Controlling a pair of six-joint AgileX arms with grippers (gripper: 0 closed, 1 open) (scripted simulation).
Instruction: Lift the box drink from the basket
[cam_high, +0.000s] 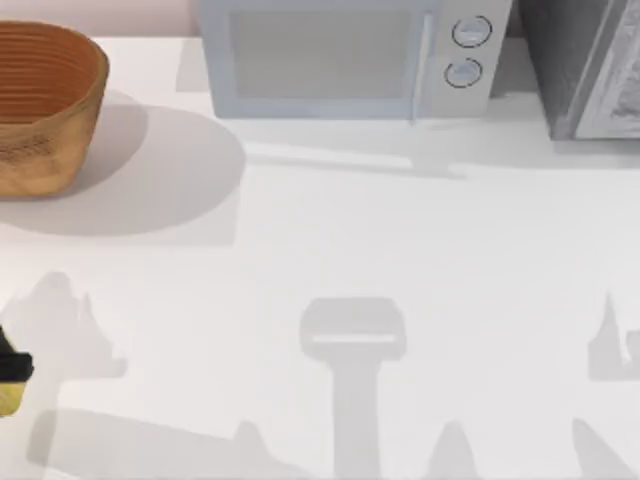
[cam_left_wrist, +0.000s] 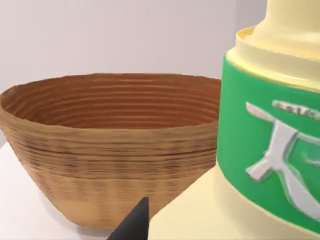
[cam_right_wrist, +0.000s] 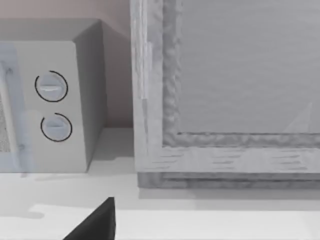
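Observation:
The box drink looms close in the left wrist view, pale yellow with a green-and-white label band, outside the basket. A dark fingertip of my left gripper lies against its base. From above, my left gripper sits at the table's left edge with a bit of the yellow box drink in it, well in front of the empty orange-brown basket at the back left. One dark fingertip of my right gripper shows in the right wrist view.
A white microwave stands at the back centre, with its two dials facing the right wrist camera. A grey framed cabinet stands at the back right. The white table spreads out in front of them.

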